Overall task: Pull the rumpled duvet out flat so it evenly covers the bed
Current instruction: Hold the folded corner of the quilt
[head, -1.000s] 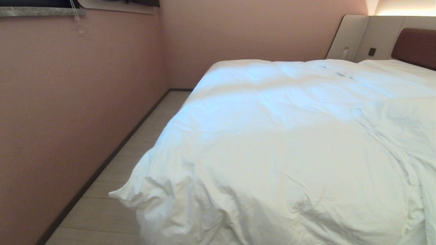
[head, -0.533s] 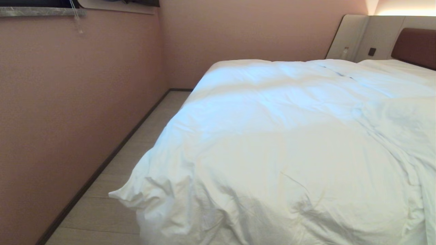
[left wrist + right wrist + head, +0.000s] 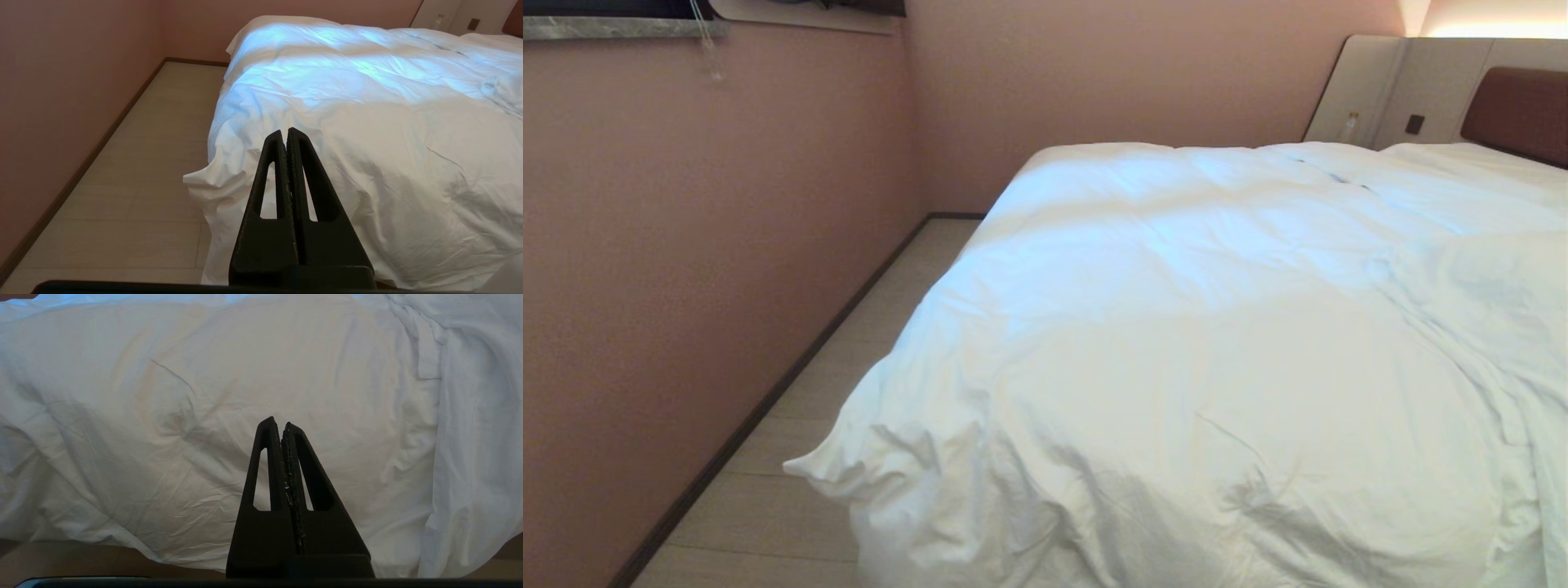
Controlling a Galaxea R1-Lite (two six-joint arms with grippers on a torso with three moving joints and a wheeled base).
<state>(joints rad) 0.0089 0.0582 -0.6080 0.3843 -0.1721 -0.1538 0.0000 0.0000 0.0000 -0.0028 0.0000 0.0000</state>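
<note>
Only L hand moved; 1 duvet (image 3: 1217, 343), 2 hands clenched empty: L hand (image 3: 285, 131), R hand (image 3: 278, 421).

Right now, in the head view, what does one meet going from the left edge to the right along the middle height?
Plain pink wall → dark baseboard strip → pale wood-look floor → puffy wrinkled white duvet, reaching the right edge.

The bed (image 3: 1515, 106) carries the wrinkled white duvet (image 3: 1217, 351); one corner overhangs the pale floor (image 3: 768, 506).
</note>
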